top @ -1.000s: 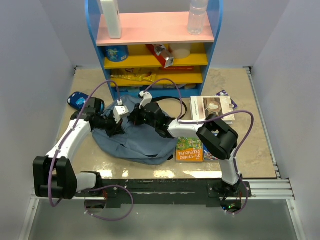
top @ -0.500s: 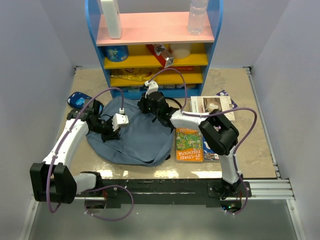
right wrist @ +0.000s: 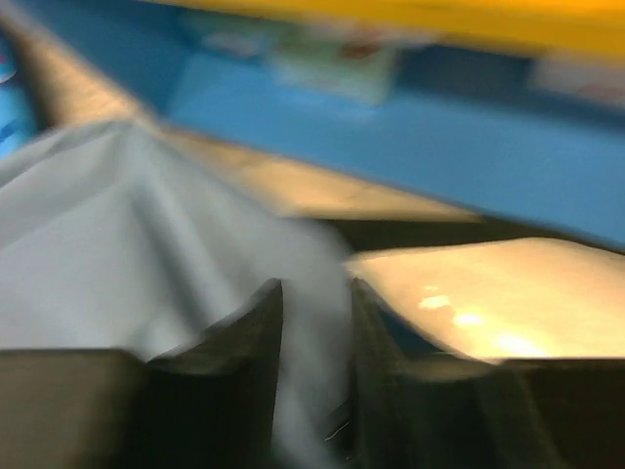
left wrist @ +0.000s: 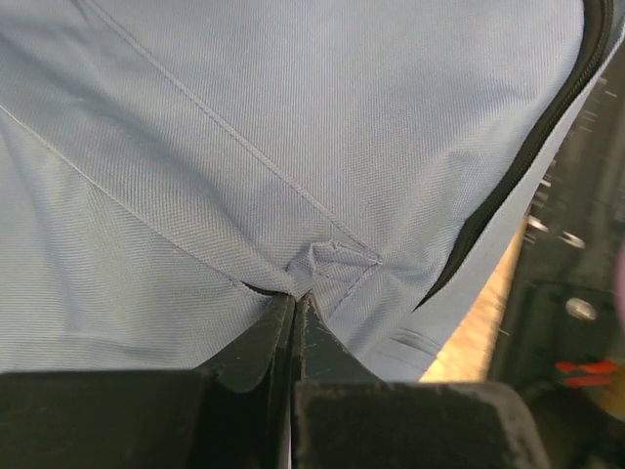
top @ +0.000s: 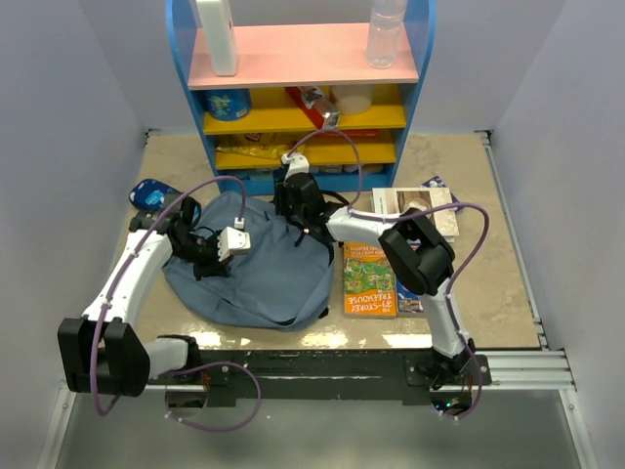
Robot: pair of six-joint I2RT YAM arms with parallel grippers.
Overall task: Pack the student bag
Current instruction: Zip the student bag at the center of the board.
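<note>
The student bag [top: 259, 278], slate-blue fabric, lies spread flat on the table in front of the shelf. My left gripper [top: 207, 262] rests on its left part, and the left wrist view shows that gripper [left wrist: 295, 296] shut on a pinched fold of the bag [left wrist: 293, 127] beside its black zipper [left wrist: 508, 186]. My right gripper [top: 293, 200] is at the bag's far edge, facing the shelf. The right wrist view is blurred. There the gripper [right wrist: 314, 293] has its jaws parted, with bag fabric [right wrist: 117, 225] lying loose in the gap.
A blue shelf unit [top: 303, 98] with snacks stands at the back, and a bottle [top: 384, 34] sits on its top. A green picture book [top: 369, 278] and other books [top: 415, 210] lie right of the bag. A small bright-blue pouch [top: 148, 195] sits at far left.
The bunched bag has been pulled out flat. My right gripper moved back toward the shelf and its jaws parted. My left gripper shifted slightly left, still pinching the fabric.
</note>
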